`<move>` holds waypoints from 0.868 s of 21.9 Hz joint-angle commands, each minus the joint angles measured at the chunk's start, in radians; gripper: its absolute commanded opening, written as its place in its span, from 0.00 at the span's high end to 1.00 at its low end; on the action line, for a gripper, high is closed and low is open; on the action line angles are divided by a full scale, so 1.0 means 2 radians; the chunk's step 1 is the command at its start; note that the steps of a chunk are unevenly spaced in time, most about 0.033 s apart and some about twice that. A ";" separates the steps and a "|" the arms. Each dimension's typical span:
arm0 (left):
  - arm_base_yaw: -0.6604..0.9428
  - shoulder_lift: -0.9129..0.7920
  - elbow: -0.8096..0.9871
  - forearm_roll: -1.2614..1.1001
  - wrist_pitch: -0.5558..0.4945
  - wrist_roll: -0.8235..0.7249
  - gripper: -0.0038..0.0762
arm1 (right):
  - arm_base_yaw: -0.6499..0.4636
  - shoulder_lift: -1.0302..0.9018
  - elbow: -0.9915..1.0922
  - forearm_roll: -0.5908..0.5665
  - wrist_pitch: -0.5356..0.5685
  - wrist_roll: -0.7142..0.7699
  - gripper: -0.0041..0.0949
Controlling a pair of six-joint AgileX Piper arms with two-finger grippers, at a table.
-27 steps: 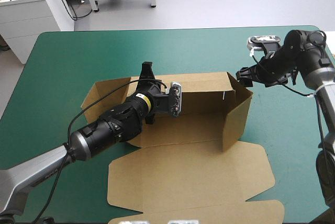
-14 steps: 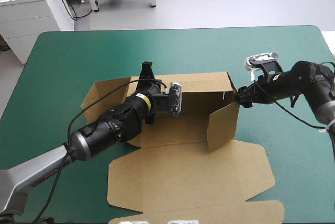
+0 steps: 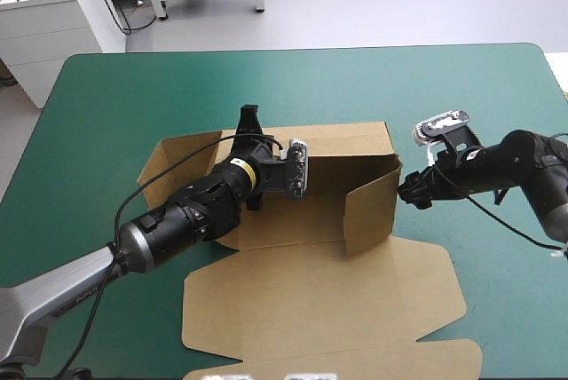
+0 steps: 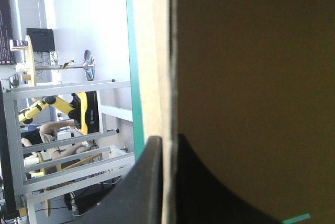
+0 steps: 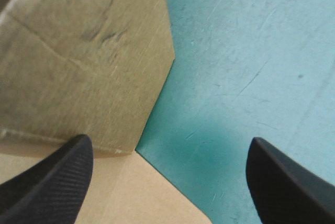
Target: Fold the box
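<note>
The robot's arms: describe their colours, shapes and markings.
The left arm is silver-grey, its black wrist bearing a yellow band; the right arm is black, then grey. The left tool and right tool each have two broad black curved fins.

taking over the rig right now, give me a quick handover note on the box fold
Left gripper: jaws shut on the box, clamping the raised back wall.
Right gripper: jaws open, at the outer face of the right end wall; contact unclear.
Box: mid-table on the teal-green cover, lid panel flat toward the near edge.
Done: back wall up; right end wall up, angled inward.
Left: left end flap looks low; raise it, then tuck the walls.
</note>
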 commanded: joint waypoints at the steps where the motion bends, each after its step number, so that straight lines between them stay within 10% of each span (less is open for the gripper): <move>1: -0.008 -0.003 0.003 -0.050 -0.010 -0.003 0.96 | -0.004 -0.017 -0.009 0.044 0.006 -0.026 0.24; 10: -0.008 -0.003 0.003 -0.048 -0.017 -0.002 0.96 | -0.003 -0.017 -0.009 0.109 0.046 -0.077 0.25; 19: -0.008 -0.003 0.003 -0.046 -0.019 -0.002 0.96 | 0.073 -0.010 0.044 0.151 -0.112 -0.142 0.29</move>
